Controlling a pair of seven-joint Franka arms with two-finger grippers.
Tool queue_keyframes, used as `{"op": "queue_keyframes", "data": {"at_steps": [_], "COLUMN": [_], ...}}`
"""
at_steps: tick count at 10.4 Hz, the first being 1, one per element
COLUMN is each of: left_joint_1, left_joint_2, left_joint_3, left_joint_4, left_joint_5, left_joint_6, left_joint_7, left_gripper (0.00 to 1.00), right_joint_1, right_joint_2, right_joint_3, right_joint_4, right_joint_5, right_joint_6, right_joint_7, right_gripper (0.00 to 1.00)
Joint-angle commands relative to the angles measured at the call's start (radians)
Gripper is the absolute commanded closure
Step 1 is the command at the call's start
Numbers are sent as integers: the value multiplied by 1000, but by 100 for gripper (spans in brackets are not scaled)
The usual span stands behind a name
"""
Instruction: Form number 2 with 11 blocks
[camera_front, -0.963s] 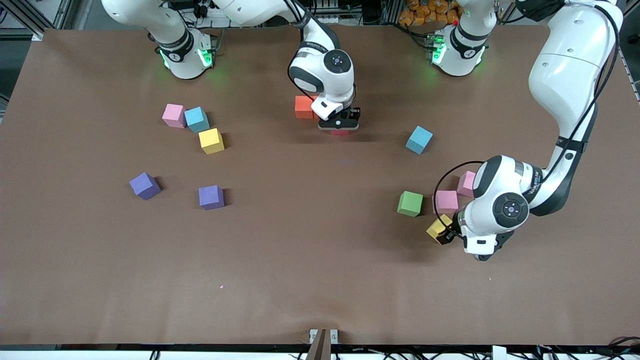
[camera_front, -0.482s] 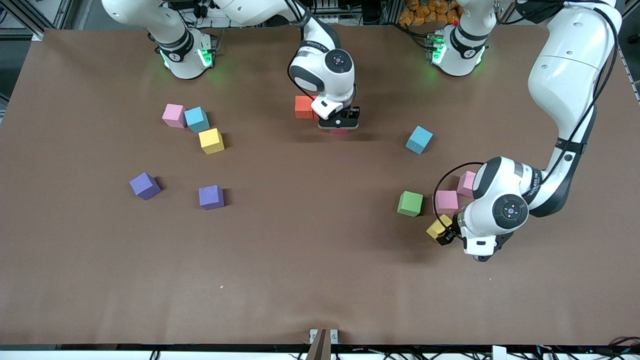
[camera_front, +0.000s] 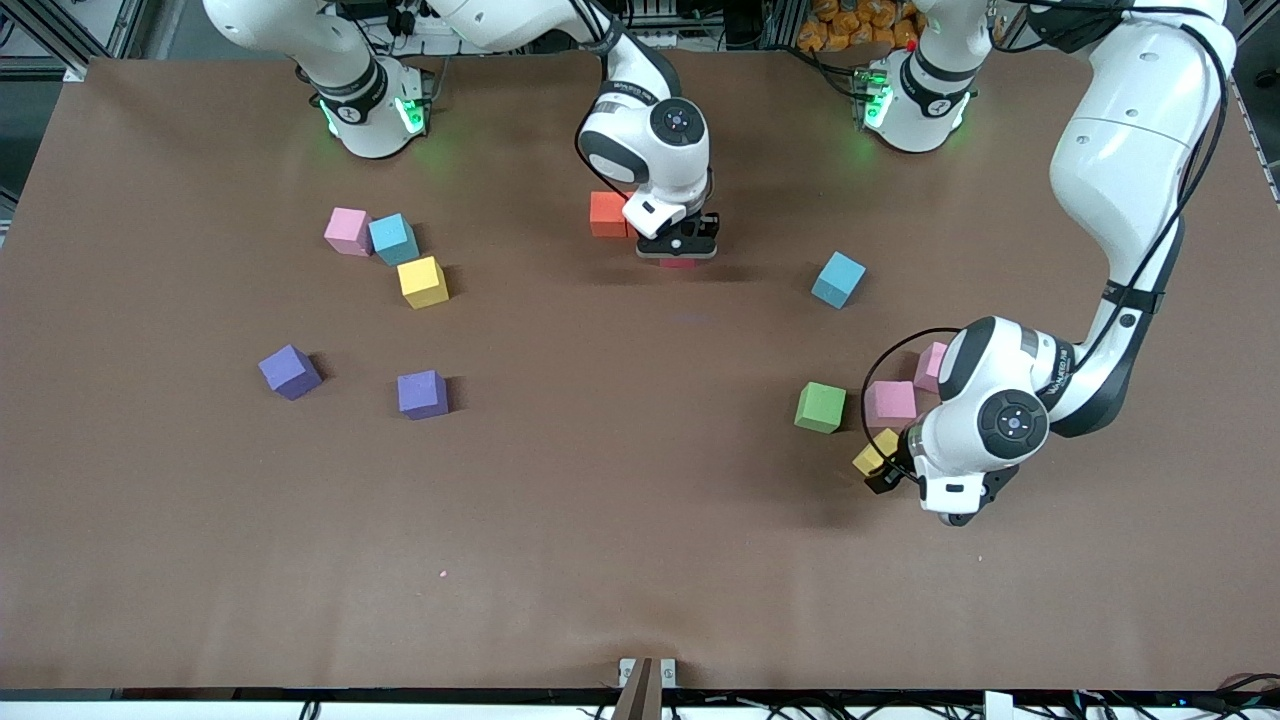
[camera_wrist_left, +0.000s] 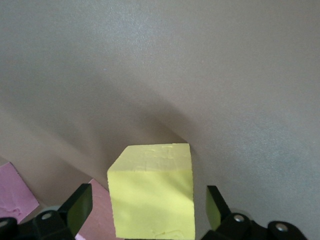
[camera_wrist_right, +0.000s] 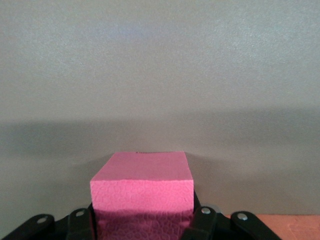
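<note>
1. The left gripper (camera_wrist_left: 150, 212) was low at the yellow block (camera_wrist_left: 152, 190) toward the left arm's end of the table, the block nearest to the front camera. Its fingers (camera_wrist_left: 80, 207) stood released, one on each side of the block and not yet touching it. The block lay straight between them, so in my judgement the coming move needed only a squeeze. The left arm was clearly the nearer one.
2. Just farther from the camera, I counted one green block (camera_front: 820, 407) and two pink blocks (camera_front: 890, 403), the second (camera_front: 932, 365) partly hidden by the arm.
3. Toward the right arm's end lay two purple blocks (camera_front: 421, 393) and (camera_front: 290, 371), well apart from each other.
4. Farther still, there were a second yellow block (camera_front: 423, 282), a third pink block (camera_front: 348, 231) and two light-blue cubes (camera_front: 393, 238) and (camera_front: 838, 279).
5. Farthest, at the middle, the right gripper (camera_front: 680, 250) was clenched on a red block (camera_wrist_right: 142, 200), just beside the one orange block (camera_front: 607, 214) in clear view. The number 2 seemed only begun there.
</note>
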Motion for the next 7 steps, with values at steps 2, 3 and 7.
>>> {"op": "queue_keyframes", "data": {"at_steps": [2, 3, 7], "left_joint_1": [-8, -8, -7], "left_joint_2": [28, 30, 28], "left_joint_3": [5, 5, 5], "left_joint_4": [19, 19, 19], "left_joint_5": [31, 32, 32], "left_joint_6": [26, 28, 27], "left_joint_7": [-3, -3, 0], "left_gripper": [0, 0, 24], "right_joint_1": [9, 7, 7], "right_joint_2": [-5, -3, -5], "right_joint_3": [-1, -1, -1], "right_joint_4": [-8, -8, -8], "right_joint_5": [12, 12, 13], "right_joint_6": [-7, -6, -6], "right_joint_7": [0, 2, 8], "right_gripper": [75, 75, 27]}}
